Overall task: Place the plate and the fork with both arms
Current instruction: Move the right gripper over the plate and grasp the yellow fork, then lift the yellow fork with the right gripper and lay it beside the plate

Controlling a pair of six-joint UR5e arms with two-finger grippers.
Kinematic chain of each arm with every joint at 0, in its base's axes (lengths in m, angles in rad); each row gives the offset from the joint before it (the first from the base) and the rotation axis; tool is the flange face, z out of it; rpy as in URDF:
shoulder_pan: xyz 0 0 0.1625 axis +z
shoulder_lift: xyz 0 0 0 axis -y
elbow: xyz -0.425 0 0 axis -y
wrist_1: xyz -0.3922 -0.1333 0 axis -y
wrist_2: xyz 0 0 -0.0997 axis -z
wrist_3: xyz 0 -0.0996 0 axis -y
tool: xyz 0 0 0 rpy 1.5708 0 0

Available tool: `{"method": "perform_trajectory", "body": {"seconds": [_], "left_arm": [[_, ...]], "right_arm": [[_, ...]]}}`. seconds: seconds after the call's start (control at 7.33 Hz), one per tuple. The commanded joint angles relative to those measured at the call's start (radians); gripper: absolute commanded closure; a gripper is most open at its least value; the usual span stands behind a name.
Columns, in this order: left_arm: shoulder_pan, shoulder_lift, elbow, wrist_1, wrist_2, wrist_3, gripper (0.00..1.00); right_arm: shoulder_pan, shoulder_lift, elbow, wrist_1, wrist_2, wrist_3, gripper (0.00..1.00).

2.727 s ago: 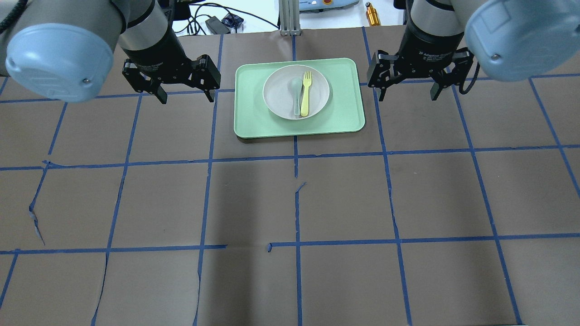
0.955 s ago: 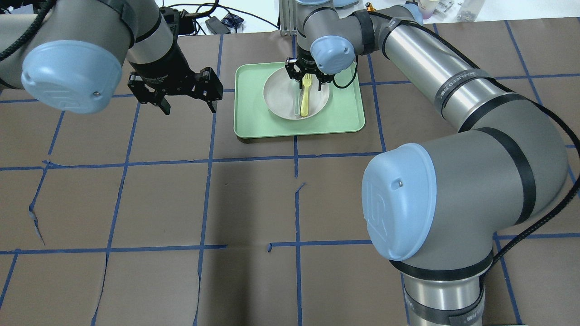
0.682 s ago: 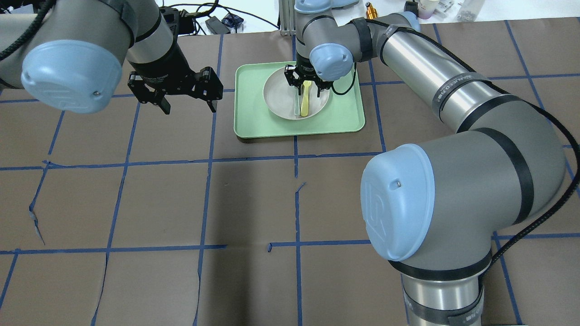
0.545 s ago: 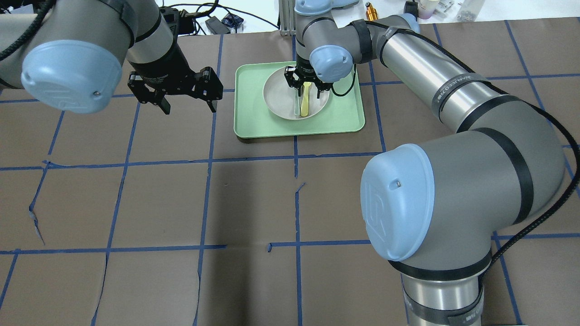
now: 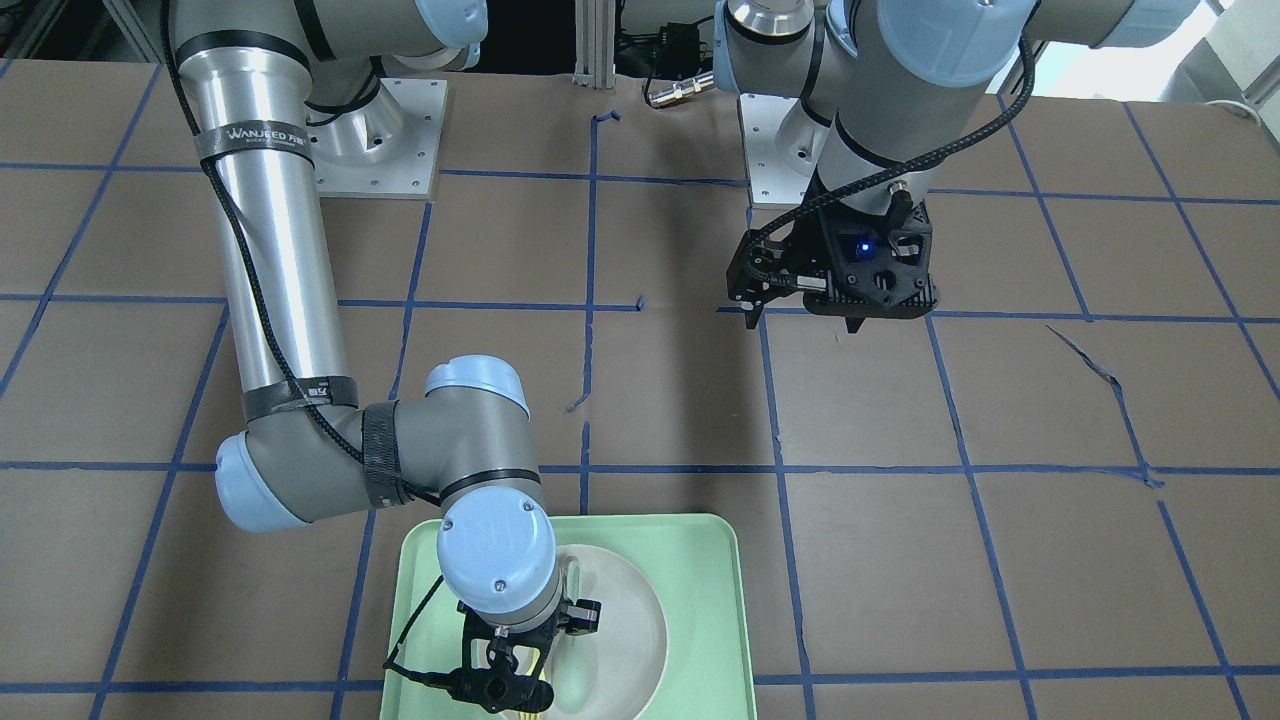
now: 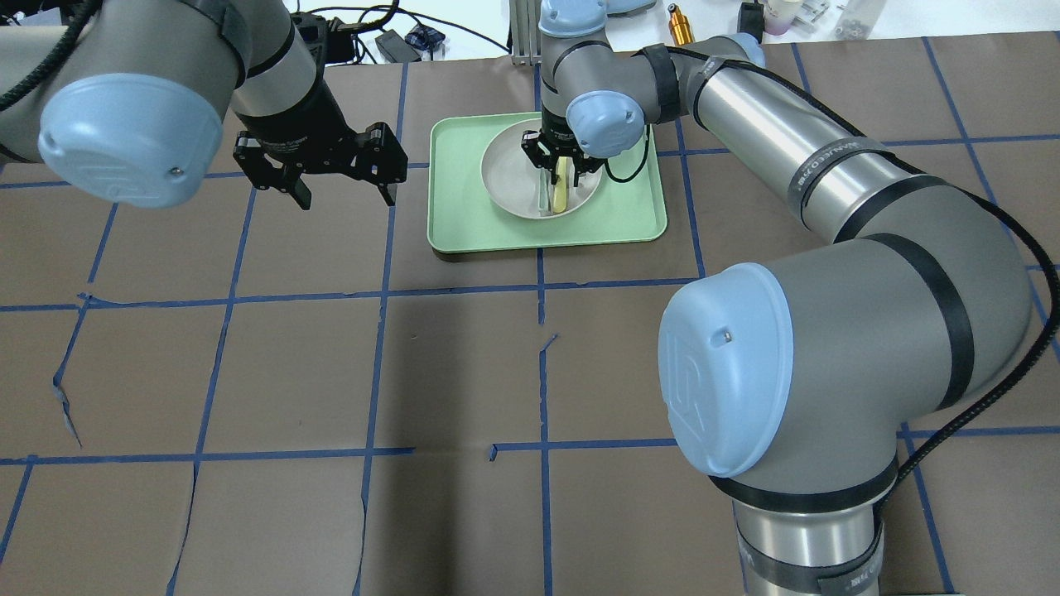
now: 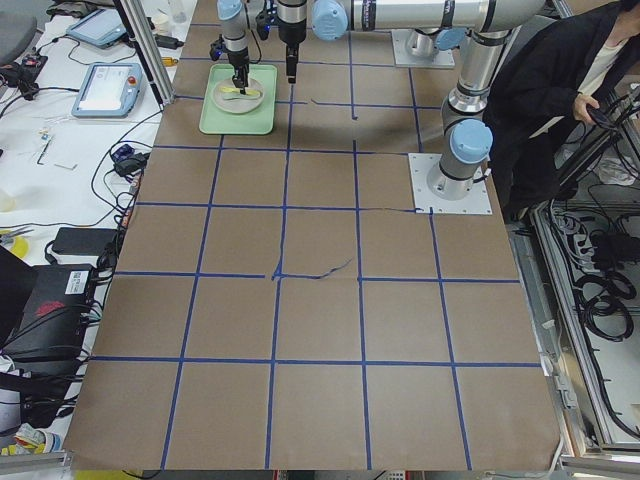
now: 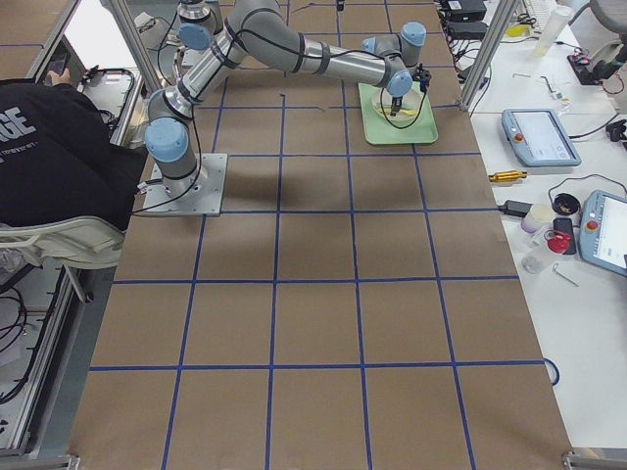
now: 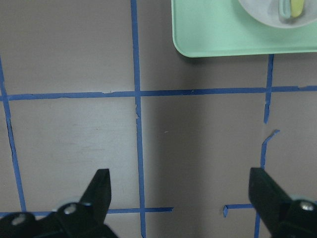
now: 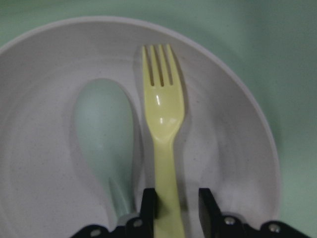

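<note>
The off-white plate (image 6: 513,178) sits on the mint-green tray (image 6: 464,223) at the far middle of the table. The pale-yellow fork (image 6: 561,194) lies in the plate beside a grey-green spoon (image 10: 101,129). My right gripper (image 6: 561,165) is down in the plate. In the right wrist view its fingers (image 10: 148,203) stand narrowly either side of the fork (image 10: 163,114) handle, with a small gap on one side. My left gripper (image 6: 346,200) is wide open and empty, above the table left of the tray.
Brown paper with a blue tape grid covers the table. The left wrist view shows the tray corner (image 9: 223,29) ahead. A person (image 7: 560,80) sits by the robot's base. Cables and tablets (image 8: 534,137) lie beyond the far edge.
My right arm has swung in from the right, lowered over the fork's handle and narrowed its jaws. My left gripper has shifted only slightly.
</note>
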Motion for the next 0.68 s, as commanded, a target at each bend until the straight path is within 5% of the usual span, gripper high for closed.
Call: {"method": "perform_trajectory", "body": {"seconds": [0.0, 0.14, 0.55], "left_arm": [[0.0, 0.001, 0.001, 0.0, -0.001, 0.001, 0.0], [0.0, 0.001, 0.001, 0.0, -0.001, 0.0, 0.0], [0.001, 0.001, 0.001, 0.008, -0.001, 0.003, 0.0]], "right_arm": [[0.0, -0.001, 0.014, -0.001, -0.001, 0.0, 0.67], [0.0, -0.003, 0.014, -0.001, -0.001, 0.0, 0.74], [0.0, -0.047, 0.014, 0.002, -0.009, 0.001, 0.74]]}}
